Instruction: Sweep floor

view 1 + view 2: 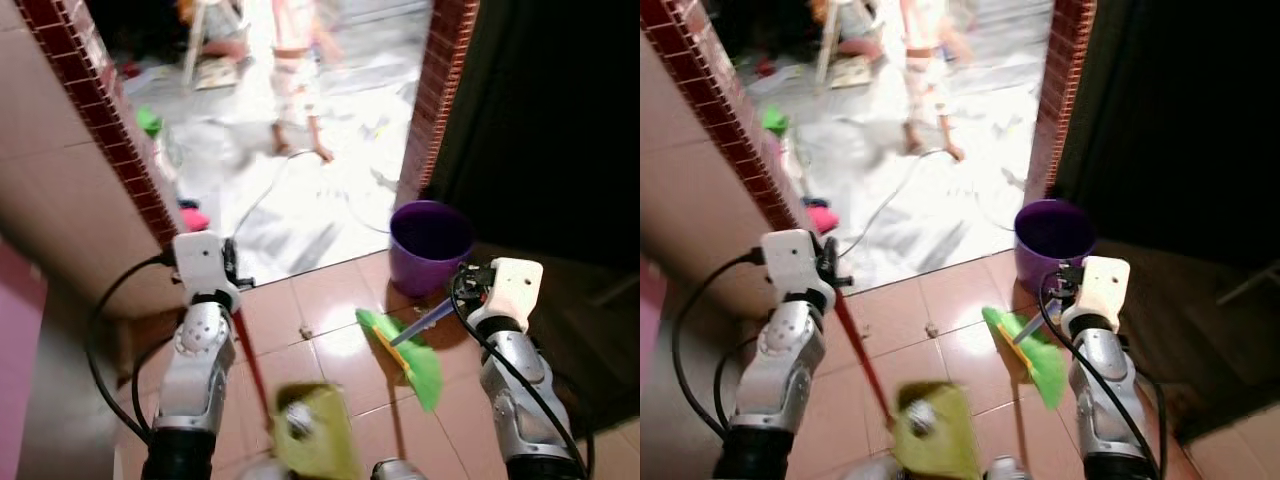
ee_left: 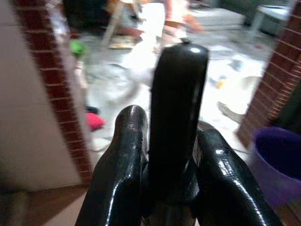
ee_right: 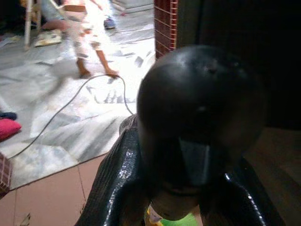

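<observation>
My left gripper [image 1: 233, 275] is shut on the black top of a red pole [image 1: 251, 362]. The pole runs down to a blurred yellow-green dustpan [image 1: 316, 430] near my feet. In the left wrist view both fingers [image 2: 123, 155] clamp that black handle end [image 2: 178, 108]. My right gripper [image 1: 468, 287] is shut on the blue-and-white handle [image 1: 426, 321] of a broom. Its green bristle head [image 1: 412, 358] rests on the pink tiled floor [image 1: 330, 295]. A small scrap of debris [image 1: 303, 331] lies on the tiles left of the broom head.
A purple bucket [image 1: 430, 243] stands just beyond the broom by the right brick pillar [image 1: 440, 90]. A brick-edged wall [image 1: 110, 125] is on my left. Through the doorway a person [image 1: 296, 75] stands on bright marble, with a cable [image 1: 268, 188] and scattered items.
</observation>
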